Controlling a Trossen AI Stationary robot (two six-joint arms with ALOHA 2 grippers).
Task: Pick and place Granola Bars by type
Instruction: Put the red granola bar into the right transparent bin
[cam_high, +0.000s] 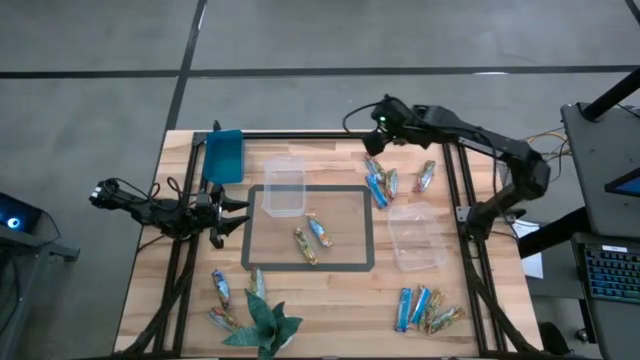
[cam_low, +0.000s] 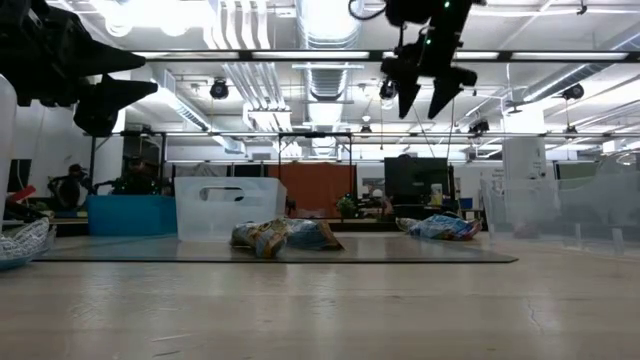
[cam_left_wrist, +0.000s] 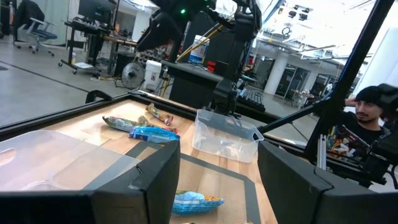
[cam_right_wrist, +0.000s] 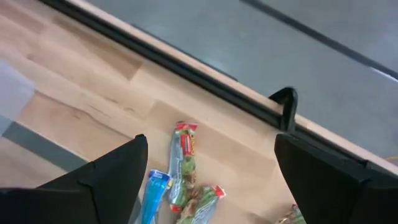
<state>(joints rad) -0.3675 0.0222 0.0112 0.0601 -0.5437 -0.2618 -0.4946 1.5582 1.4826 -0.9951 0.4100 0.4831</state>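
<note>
Granola bars (cam_high: 378, 184) at 1 o'clock are unsorted; right gripper (cam_high: 379, 137) hovers above them, jaws wide, empty. Next, I'd say: drop down, pinch one bar. Left gripper (cam_high: 232, 216) waits at 9, part open.

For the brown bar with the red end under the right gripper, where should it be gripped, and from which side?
Probably from straight above, across the middle of the brown bar: it lies flat and narrow, with bare wood on one long side. The open right gripper hovers over it; a blue bar crowds its lower end.
</note>
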